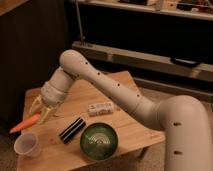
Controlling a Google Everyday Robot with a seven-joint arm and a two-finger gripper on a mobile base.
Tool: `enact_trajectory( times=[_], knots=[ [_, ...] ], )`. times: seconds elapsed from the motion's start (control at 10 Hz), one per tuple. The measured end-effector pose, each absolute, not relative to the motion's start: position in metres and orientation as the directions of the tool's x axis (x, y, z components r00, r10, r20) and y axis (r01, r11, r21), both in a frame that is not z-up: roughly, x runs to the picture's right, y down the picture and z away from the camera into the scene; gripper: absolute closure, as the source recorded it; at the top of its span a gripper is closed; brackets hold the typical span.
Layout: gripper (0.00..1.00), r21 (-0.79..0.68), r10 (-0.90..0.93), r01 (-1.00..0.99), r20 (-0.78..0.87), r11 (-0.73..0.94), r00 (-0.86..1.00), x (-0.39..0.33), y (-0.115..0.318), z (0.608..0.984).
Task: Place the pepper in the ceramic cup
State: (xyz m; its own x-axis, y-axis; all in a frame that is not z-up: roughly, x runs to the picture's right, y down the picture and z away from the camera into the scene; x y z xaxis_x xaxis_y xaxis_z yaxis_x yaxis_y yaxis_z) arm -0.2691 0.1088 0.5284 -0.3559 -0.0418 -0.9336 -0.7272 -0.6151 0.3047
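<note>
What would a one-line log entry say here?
gripper: shut on pepper, table's left side | ceramic cup: upright, front-left corner | pepper: not yet in cup

The thick, smooth cream-white arm (pixel 115 92) has rounded tubular segments dotted with small dark holes; its gripper (pixel 41 116), at the arm's narrow far end, has pale yellowish fingers (pixel 35 106).

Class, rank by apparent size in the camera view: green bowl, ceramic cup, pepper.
1. green bowl
2. ceramic cup
3. pepper: about as long as the cup is wide, but slimmer
The gripper, above the table edge, holds the pepper.
</note>
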Motion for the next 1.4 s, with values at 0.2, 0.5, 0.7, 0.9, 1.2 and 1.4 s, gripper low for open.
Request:
enact_trajectory(
  times=[0.2, 0.5, 0.7, 0.9, 1.2, 1.4],
  knots=[
    [0.80, 0.298, 0.029, -0.726, -0.916, -0.620, -0.401, -0.274, 0.111, 0.513],
    [0.80, 0.342, 0.071, -0.708, -0.872, -0.618, -0.484, -0.279, 0.118, 0.518],
    [0.80, 0.411, 0.109, -0.674, -0.802, -0.614, -0.588, -0.290, 0.128, 0.542],
    [0.80, 0.453, 0.110, -0.643, -0.760, -0.617, -0.641, -0.296, 0.134, 0.562],
    [0.80, 0.504, 0.109, -0.601, -0.703, -0.619, -0.702, -0.303, 0.143, 0.586],
    [0.80, 0.524, 0.116, -0.587, -0.677, -0.617, -0.727, -0.305, 0.145, 0.593]
  ],
)
